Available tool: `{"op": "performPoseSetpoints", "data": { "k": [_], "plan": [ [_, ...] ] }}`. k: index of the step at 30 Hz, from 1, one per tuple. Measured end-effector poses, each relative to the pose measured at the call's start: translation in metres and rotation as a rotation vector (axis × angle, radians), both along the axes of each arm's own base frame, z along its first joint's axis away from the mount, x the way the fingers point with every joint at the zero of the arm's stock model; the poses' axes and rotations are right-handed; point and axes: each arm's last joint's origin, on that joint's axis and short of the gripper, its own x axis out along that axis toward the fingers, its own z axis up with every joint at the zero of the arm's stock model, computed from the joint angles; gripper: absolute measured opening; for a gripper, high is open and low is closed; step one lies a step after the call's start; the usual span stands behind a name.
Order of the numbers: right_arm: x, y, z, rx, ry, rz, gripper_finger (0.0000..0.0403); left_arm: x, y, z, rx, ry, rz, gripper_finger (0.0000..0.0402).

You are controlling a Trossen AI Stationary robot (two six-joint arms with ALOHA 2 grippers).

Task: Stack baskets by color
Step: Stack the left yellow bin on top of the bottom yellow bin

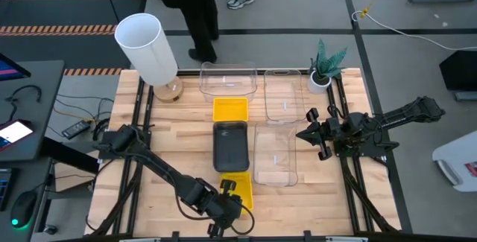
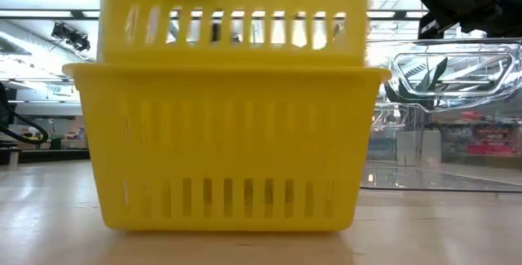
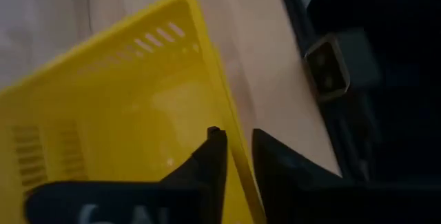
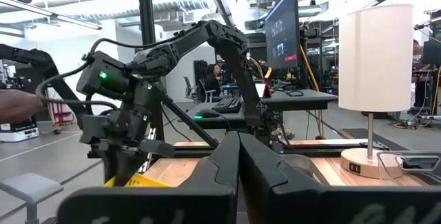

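Near the table's front edge a yellow basket (image 2: pixel 232 12) stands inside another yellow basket (image 2: pixel 228 147), rising out of its top. My left gripper (image 1: pixel 228 201) (image 3: pixel 238 134) is over their near end, shut on a yellow rim. A third yellow basket (image 1: pixel 229 109) and a dark grey basket (image 1: pixel 231 147) rest on their bases in the table's middle. Three clear baskets (image 1: pixel 228 80) (image 1: pixel 283 93) (image 1: pixel 276 155) stand to the far side and right. My right gripper (image 1: pixel 300 132) (image 4: pixel 239 156) hovers shut at the right, holding nothing. My left gripper has the yellow basket's rim (image 3: pixel 231 120) on the side toward the table's near edge. One finger (image 3: pixel 210 158) is inside the basket and the other (image 3: pixel 275 165) outside. The fingers slant down from the table's left. Whether the basket is lifted I cannot tell.
A tall white lamp (image 1: pixel 145 45) stands at the far left corner and a small potted plant (image 1: pixel 324 67) at the far right. A person (image 1: pixel 194 4) stands beyond the far edge. Bare wood lies left of the baskets.
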Motion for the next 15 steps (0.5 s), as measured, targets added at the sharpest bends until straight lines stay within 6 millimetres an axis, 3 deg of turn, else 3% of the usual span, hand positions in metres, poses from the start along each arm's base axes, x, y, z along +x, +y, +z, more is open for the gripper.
{"op": "performPoseSetpoints", "data": {
  "k": [4, 7, 15],
  "plan": [
    [0.0000, 0.0000, -0.0001, 0.000, 0.000, 0.000, 0.0016, -0.0054, 0.0024, -0.0035, 0.052, 0.045, 0.020, 0.0015],
    [0.0000, 0.0000, -0.0001, 0.000, 0.000, 0.000, 0.0016, -0.0067, 0.0010, -0.0053, 0.066, 0.051, 0.011, 0.0011],
    [0.0000, 0.0000, 0.0000, 0.000, 0.000, 0.000, 0.0016, -0.0082, -0.0020, -0.0076, 0.025, 0.091, -0.050, 0.0115]
  ]
}}
